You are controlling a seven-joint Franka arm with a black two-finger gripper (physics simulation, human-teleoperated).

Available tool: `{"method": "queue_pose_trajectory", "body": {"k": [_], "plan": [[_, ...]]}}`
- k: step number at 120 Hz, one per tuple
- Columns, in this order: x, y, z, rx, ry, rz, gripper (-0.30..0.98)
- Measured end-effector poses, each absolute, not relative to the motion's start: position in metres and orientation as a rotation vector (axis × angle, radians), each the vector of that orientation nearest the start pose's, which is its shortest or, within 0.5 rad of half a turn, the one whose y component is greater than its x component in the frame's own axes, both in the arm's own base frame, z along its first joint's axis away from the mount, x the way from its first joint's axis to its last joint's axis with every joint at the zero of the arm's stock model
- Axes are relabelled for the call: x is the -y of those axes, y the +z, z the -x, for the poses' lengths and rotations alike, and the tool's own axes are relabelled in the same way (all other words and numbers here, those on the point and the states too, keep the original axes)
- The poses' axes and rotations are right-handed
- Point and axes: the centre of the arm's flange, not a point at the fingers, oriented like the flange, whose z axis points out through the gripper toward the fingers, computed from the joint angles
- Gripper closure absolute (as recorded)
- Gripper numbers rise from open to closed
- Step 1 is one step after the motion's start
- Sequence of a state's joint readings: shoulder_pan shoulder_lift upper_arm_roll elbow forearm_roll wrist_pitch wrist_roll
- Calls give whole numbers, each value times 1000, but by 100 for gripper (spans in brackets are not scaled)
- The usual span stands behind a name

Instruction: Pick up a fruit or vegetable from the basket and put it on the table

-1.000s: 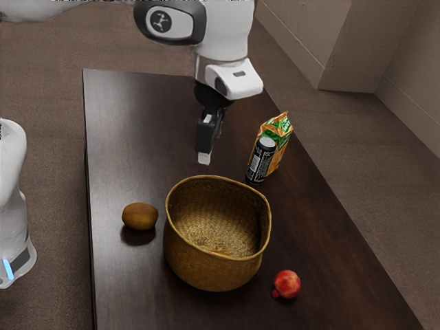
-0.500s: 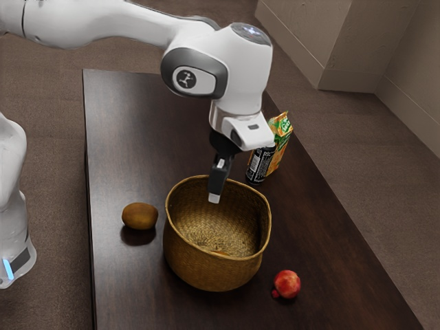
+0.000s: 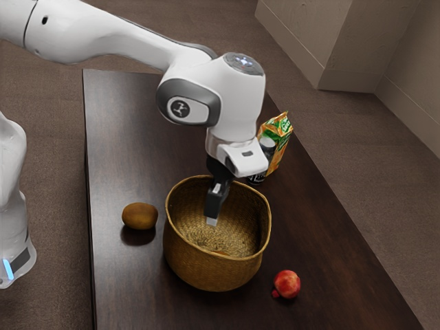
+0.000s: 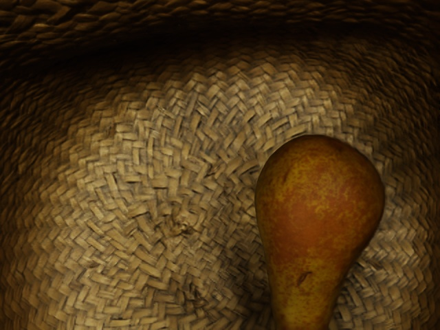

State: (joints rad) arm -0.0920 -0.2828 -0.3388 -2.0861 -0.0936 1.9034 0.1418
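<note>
Hovering inside the basket (image 3: 206, 271), the hand (image 3: 212, 222), can't tell if open or closed; pinch that pear's (image 4: 320, 199) tapering neck and it might slip!

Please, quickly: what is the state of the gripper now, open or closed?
Gripper: open or closed cannot be told; no held thing can be seen at its tip, and the pear lies in the basket.
</note>
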Motion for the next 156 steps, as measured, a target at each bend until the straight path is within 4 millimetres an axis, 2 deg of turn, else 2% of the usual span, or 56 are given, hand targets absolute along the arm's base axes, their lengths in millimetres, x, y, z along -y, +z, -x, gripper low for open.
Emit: {"method": "queue_pose_trajectory", "body": {"k": [57, 86, 110, 139, 156], "plan": [[227, 523, -441, -851, -135, 3042, 0], [232, 501, -439, -865, -109, 3038, 0], [243, 492, -436, -896, -111, 3029, 0], [244, 472, -444, -896, -74, 3041, 0], [248, 468, -445, -905, -76, 3040, 0]]}}
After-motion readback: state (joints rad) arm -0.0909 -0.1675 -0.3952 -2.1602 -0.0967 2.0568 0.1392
